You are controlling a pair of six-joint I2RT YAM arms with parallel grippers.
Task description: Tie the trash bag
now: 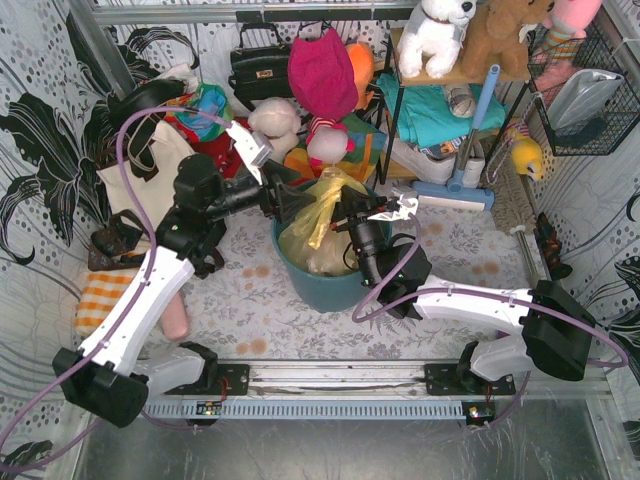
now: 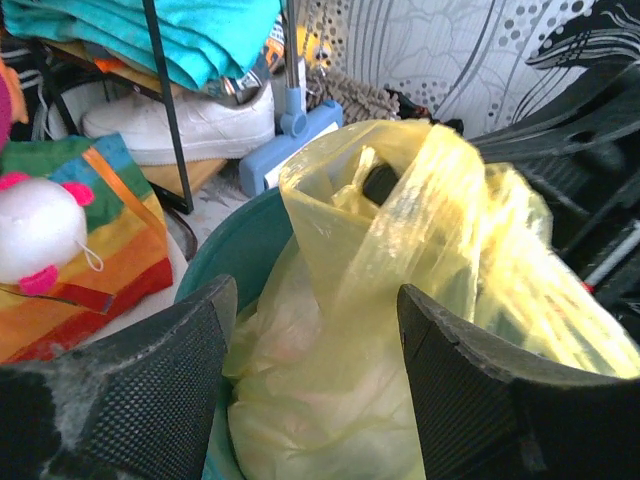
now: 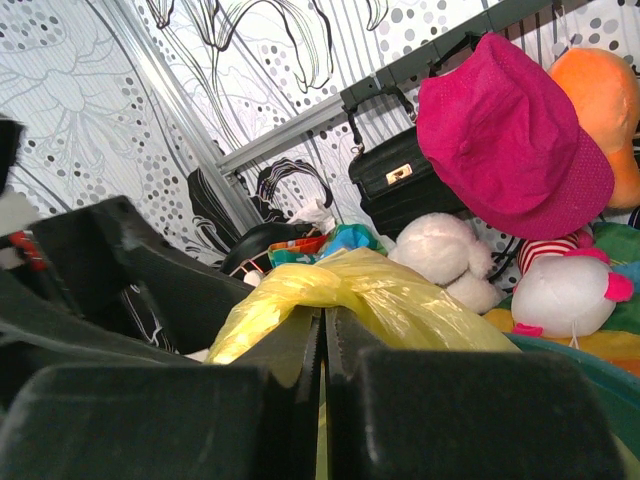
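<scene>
The trash bag [image 1: 322,212] is thin yellow plastic, standing in a teal round bin [image 1: 320,290] at the table's middle, its top drawn into a gathered bunch. My left gripper [image 1: 284,204] hovers at the bin's left rim, open; in the left wrist view its fingers [image 2: 180,370] stand wide apart in front of the bag [image 2: 400,230], with nothing gripped between them. My right gripper [image 1: 350,222] comes in from the bin's right side. In the right wrist view it [image 3: 323,315] is shut on a fold of the yellow bag [image 3: 400,290], a thin strip showing between the jaws.
A cream tote bag [image 1: 150,165] stands at the left, a black handbag [image 1: 258,68] and pink hat [image 1: 322,70] behind. Plush toys [image 1: 275,120] crowd the bin's far side. A shelf rack [image 1: 440,110], blue brush [image 1: 455,190] and wire basket [image 1: 585,100] stand to the right.
</scene>
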